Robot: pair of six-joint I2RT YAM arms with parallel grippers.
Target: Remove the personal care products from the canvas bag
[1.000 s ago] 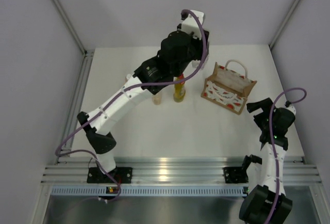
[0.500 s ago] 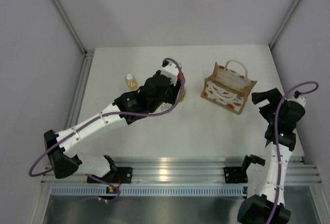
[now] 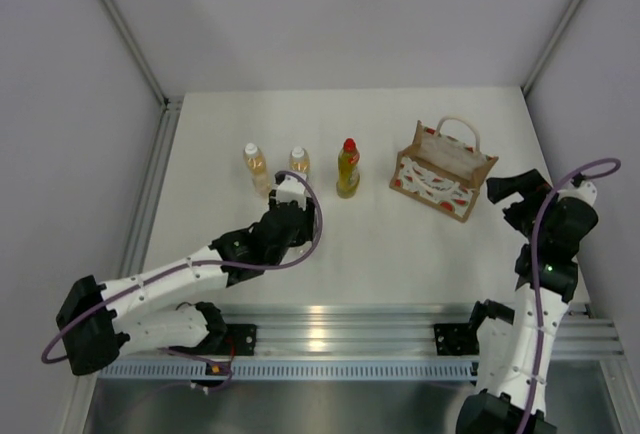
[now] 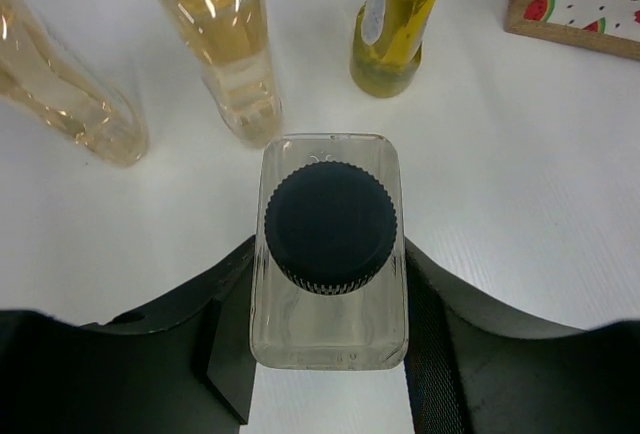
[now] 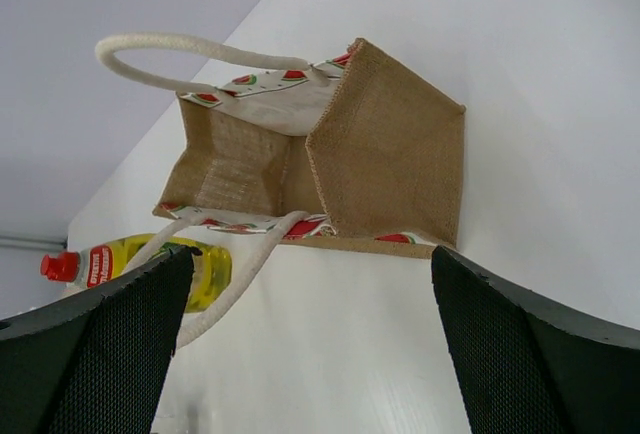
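Note:
My left gripper [image 4: 328, 254] is shut on the clear squarish bottle with the dark cap [image 4: 330, 216], seen from above. In the top view this gripper [image 3: 291, 196] is just in front of the row of bottles and hides the clear bottle. Two amber bottles with white caps [image 3: 255, 162] [image 3: 298, 163] and the yellow bottle with the red cap [image 3: 347, 168] stand upright on the table. The canvas bag [image 3: 443, 170] stands to their right, handles up. My right gripper [image 3: 515, 194] is open and empty, just right of the bag [image 5: 390, 164].
The white table [image 3: 400, 244] is walled at the back and on both sides. An aluminium rail [image 3: 340, 329] runs along the near edge. In the right wrist view the yellow bottle [image 5: 150, 264] shows beyond the bag's handle [image 5: 225, 284].
My left arm has swung back and down from above the bottles to just in front of them, uncovering both amber bottles. The right arm has shifted slightly right.

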